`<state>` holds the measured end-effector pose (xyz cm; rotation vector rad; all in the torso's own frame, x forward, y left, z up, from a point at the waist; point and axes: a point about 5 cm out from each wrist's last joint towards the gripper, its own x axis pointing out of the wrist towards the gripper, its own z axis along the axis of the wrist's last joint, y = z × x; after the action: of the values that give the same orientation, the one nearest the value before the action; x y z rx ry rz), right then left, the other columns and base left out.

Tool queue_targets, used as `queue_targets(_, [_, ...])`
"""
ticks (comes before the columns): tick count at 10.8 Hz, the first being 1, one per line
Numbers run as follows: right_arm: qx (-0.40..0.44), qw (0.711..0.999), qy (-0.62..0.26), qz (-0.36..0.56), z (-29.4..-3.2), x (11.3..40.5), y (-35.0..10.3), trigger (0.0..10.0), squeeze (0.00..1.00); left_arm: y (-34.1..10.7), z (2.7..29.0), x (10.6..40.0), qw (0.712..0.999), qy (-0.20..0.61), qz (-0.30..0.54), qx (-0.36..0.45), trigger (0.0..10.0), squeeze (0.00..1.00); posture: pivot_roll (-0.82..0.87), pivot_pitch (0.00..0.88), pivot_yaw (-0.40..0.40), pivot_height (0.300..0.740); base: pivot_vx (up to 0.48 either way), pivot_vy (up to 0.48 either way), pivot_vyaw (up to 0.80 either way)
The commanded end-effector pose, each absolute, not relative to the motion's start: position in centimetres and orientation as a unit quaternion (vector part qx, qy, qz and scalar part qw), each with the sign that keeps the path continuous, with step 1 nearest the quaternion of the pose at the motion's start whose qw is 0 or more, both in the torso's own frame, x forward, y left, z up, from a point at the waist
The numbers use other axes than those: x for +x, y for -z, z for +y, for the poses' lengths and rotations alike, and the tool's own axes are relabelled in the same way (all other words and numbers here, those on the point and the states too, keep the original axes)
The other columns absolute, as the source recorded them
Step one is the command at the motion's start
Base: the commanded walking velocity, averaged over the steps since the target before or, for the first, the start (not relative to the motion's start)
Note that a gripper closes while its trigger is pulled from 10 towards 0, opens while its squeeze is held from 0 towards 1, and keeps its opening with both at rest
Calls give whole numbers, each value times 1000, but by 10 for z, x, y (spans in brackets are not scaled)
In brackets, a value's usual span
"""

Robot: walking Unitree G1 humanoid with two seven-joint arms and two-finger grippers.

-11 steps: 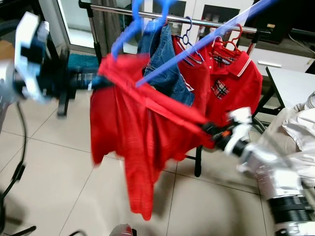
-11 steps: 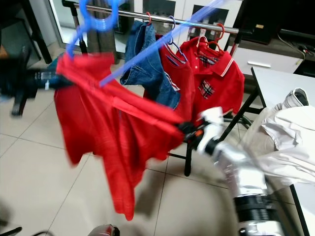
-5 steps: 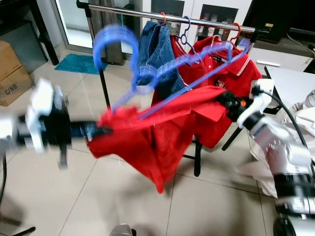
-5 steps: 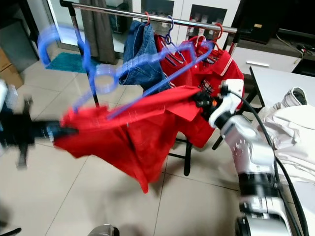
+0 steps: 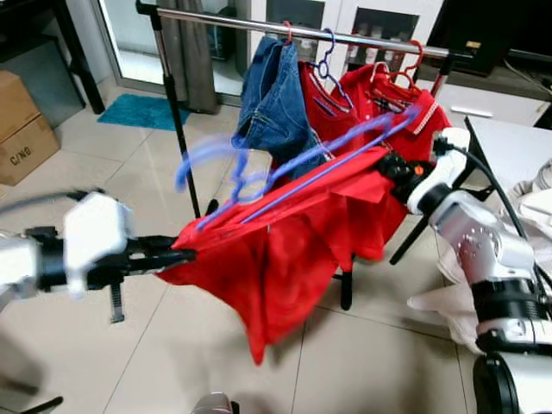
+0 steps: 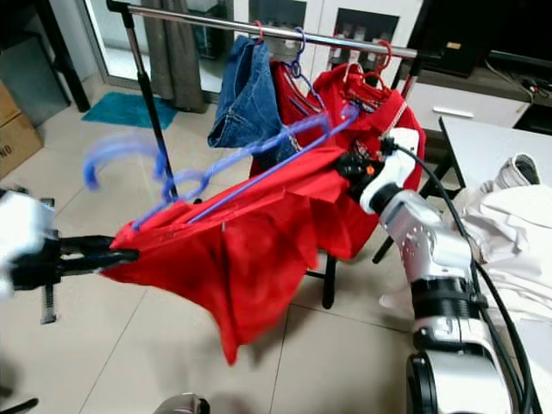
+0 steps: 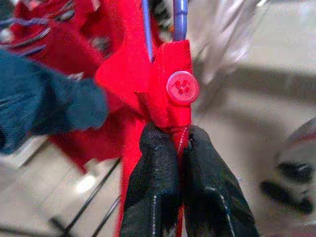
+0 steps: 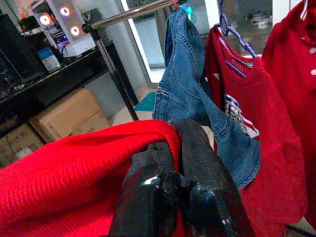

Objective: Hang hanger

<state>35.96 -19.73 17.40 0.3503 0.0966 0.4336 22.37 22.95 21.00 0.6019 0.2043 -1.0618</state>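
A red shirt (image 5: 285,250) on a blue hanger (image 5: 285,177) is stretched between my two grippers in front of a metal clothes rail (image 5: 293,30). My left gripper (image 5: 185,255) is shut on the shirt's lower left end; the left wrist view has its fingers (image 7: 158,173) pinching red cloth below a red button (image 7: 182,88). My right gripper (image 5: 385,164) is shut on the shirt's upper right end, its fingers (image 8: 197,168) clamped on red fabric (image 8: 74,168). The hanger's hook (image 5: 207,155) is blurred and sits well below the rail.
On the rail hang blue jeans (image 5: 274,95) and two red shirts (image 5: 414,112) on hangers. The rail's black post (image 5: 181,129) stands left of the shirt. A cardboard box (image 5: 21,121) sits far left; a table with white cloth (image 6: 509,233) stands at right.
The left gripper's end of the shirt has swung, and the hanger's hook has dropped lower. The right gripper has stayed near the hanging red shirts.
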Motion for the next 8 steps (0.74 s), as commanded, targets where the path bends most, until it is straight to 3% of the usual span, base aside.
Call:
queue_targets(1, [170, 984, -49, -17, -272, 354, -199, 0, 0, -194, 260, 225, 824, 429, 186, 322, 0, 0, 208, 34, -36, 740, 0, 0, 0])
queue_targets(3, [176, 979, -94, -38, -258, 354, -207, 0, 0, -169, 267, 228, 817, 373, 233, 373, 0, 0, 202, 28, -29, 740, 0, 0, 0])
queue_targets(6, [177, 975, -126, -54, -249, 352, -213, 0, 0, -144, 264, 227, 806, 363, 257, 390, 0, 0, 196, 22, -25, 740, 0, 0, 0])
queue_targets(8, [183, 968, -158, -66, -235, 351, -221, 0, 0, -130, 264, 236, 822, 319, 272, 387, 0, 0, 191, 14, -27, 740, 0, 0, 0])
